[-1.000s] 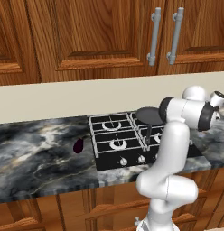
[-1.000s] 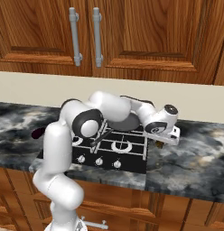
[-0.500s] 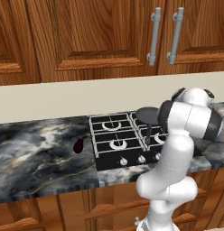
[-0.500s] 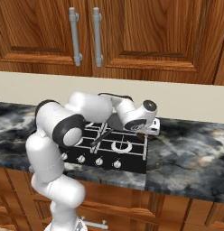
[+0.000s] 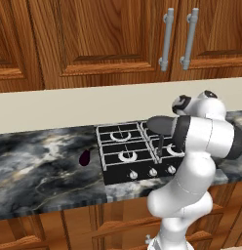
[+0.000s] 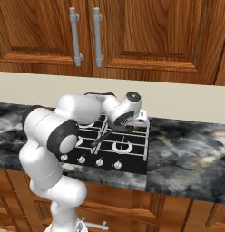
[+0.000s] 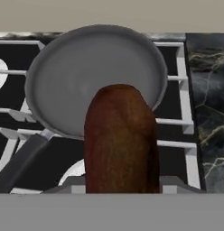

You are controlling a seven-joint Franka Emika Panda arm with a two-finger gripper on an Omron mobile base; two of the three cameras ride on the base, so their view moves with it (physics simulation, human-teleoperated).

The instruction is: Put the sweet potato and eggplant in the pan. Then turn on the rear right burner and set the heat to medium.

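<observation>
My gripper (image 6: 131, 124) is shut on the sweet potato (image 7: 120, 142), an orange-brown oblong held just above the near rim of the pan (image 7: 93, 74). The round dark grey pan (image 5: 159, 124) sits on the rear right part of the stove, covering the rear right burner; inside it is bare. Its thin black handle (image 6: 103, 137) points toward the front. The sweet potato shows as a small brown lump (image 6: 129, 128) under the hand. The eggplant (image 5: 85, 157), a dark purple oval, lies on the marble counter just left of the stove, far from the gripper.
The black four-burner stove (image 5: 123, 146) has a row of knobs (image 6: 100, 161) along its front. Marble counter (image 6: 187, 145) extends to both sides. A beige backsplash and wooden cabinets with metal handles (image 5: 166, 39) rise behind. My own arm hides the stove's right part in the left base view.
The hand with the sweet potato has swung from over the counter right of the stove leftward, and now hangs at the pan's near rim.
</observation>
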